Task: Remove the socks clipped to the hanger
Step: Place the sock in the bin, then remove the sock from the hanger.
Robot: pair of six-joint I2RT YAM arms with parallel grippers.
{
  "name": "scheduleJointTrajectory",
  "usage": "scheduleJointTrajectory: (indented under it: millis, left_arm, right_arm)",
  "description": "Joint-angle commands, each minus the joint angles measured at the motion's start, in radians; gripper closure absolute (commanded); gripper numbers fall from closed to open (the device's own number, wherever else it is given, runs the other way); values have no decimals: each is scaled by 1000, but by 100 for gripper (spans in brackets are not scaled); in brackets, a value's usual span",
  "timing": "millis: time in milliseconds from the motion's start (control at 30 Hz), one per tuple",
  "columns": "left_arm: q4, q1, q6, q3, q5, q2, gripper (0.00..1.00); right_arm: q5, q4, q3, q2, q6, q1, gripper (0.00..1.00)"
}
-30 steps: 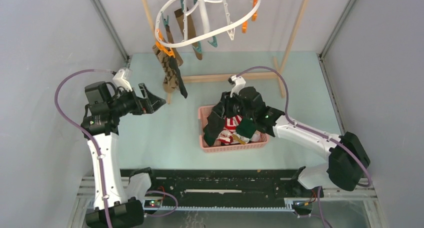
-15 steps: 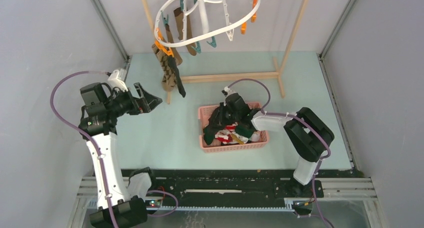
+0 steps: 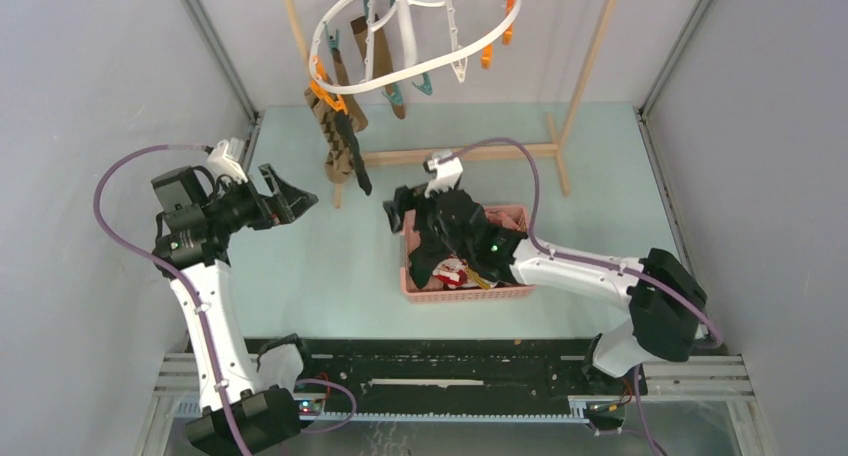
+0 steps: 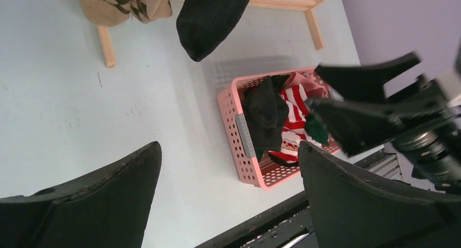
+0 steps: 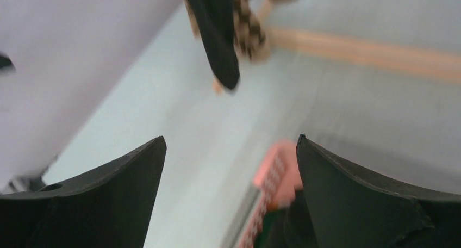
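The left hand (image 3: 293,196) has its two matte black fingers spread wide and empty, level with the hanging socks. The right hand (image 3: 397,208) is likewise apart and empty, above the left end of the basket (image 3: 465,294), a pink perforated plastic tray. From the white plastic oval hanger (image 3: 408,31) dangle a soft black sock (image 3: 352,158) and a knitted argyle sock (image 3: 330,141). The left wrist view and the top view show a red-and-white striped sock (image 4: 291,104) in the basket. The right wrist view is blurred. The pale green desk (image 3: 330,266) carries a wooden rack (image 3: 460,154) between grey walls (image 3: 90,66).
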Motion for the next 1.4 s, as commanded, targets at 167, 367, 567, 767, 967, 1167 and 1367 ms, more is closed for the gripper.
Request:
scheduleJointTrajectory:
  millis: [167, 367, 567, 767, 967, 1167, 1367]
  left_arm:
    - [-24, 34, 15, 25, 51, -9, 0]
    - [-65, 43, 23, 67, 67, 14, 0]
    - [-84, 48, 30, 91, 63, 22, 0]
    - [-81, 48, 40, 93, 53, 5, 3]
    - [-70, 48, 34, 80, 119, 5, 9]
    - [-21, 30, -34, 72, 217, -24, 10]
    - [76, -63, -159, 58, 229, -61, 8]
  right_arm:
    - [-45, 153, 413, 308, -284, -35, 1]
    - [-112, 113, 632, 494, -282, -77, 12]
    - [-179, 58, 825, 626, -296, -104, 35]
    - [-406, 31, 841, 605, -255, -122, 100]
    - [-630, 185, 579, 405, -198, -105, 100]
    - [-858, 301, 368, 233, -51, -103, 100]
    - [-1002, 319, 303, 148, 43, -105, 100]
